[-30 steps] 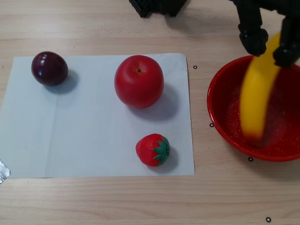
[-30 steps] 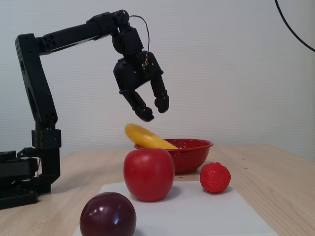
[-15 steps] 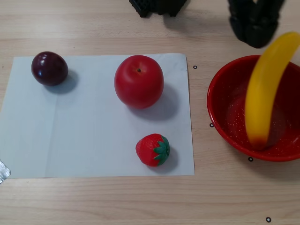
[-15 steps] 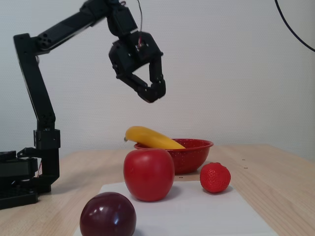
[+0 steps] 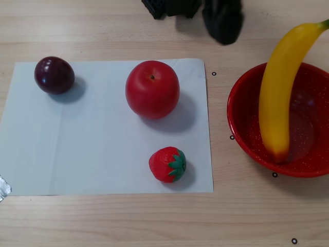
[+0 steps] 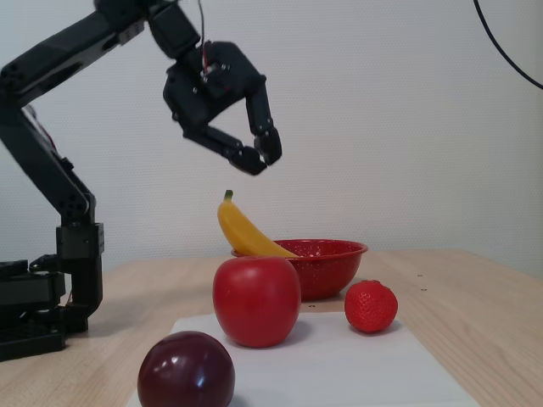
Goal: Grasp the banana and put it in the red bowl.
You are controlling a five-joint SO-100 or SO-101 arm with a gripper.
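The yellow banana (image 5: 280, 87) leans in the red speckled bowl (image 5: 241, 123), one end on the bowl's floor, the stem end sticking out over the far rim. In the fixed view the banana (image 6: 242, 231) rises out of the bowl (image 6: 327, 264) to the left. My black gripper (image 6: 261, 158) hangs in the air above and a little left of the banana, fingers close together and holding nothing. In the other view only a dark part of the gripper (image 5: 222, 19) shows at the top edge.
A white paper sheet (image 5: 103, 154) lies left of the bowl with a red apple (image 5: 152, 89), a dark plum (image 5: 54, 75) and a strawberry (image 5: 167, 164) on it. The arm's base (image 6: 38, 309) stands at the left in the fixed view.
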